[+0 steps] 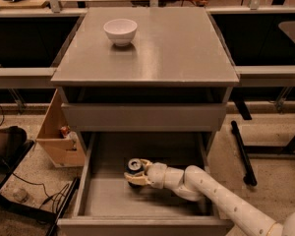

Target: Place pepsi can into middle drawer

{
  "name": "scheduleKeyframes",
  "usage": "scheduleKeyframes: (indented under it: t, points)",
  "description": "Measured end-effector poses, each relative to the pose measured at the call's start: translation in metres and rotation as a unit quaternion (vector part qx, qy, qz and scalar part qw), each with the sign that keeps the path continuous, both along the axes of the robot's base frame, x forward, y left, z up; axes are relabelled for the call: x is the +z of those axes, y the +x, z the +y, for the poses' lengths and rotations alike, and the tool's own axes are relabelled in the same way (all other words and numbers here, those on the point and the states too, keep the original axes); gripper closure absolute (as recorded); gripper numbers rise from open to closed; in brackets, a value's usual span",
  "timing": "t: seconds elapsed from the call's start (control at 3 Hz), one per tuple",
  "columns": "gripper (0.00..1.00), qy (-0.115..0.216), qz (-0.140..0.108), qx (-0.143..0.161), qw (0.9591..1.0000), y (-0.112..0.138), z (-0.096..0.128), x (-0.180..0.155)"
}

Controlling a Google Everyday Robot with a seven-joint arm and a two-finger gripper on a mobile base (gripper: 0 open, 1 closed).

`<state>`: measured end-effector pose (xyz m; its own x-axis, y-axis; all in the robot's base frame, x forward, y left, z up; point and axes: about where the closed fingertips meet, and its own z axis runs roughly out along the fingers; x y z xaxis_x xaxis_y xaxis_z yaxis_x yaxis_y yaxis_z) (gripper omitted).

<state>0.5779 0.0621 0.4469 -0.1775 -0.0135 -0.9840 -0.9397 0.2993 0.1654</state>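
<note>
The pepsi can stands upright on the floor of the open grey middle drawer, a little left of its middle. Only its silver top and a dark strip of its side show. My gripper reaches in from the lower right, and its pale fingers open around the can's sides. The white arm runs from the gripper to the frame's lower right corner, over the drawer's right part.
A white bowl sits on the cabinet top at the back left. A shut drawer front is above the open drawer. A cardboard box stands left of the cabinet, with cables on the floor. A black stand leg lies at the right.
</note>
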Motion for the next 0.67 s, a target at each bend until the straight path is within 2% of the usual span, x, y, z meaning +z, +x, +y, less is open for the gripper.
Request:
scheduleKeyframes:
  t: [0.33,0.67]
  points:
    - [0.05,0.0,0.0,0.0,1.0,0.0,0.0,0.0]
    - [0.0,0.0,0.0,0.0,1.0,0.0,0.0001,0.0]
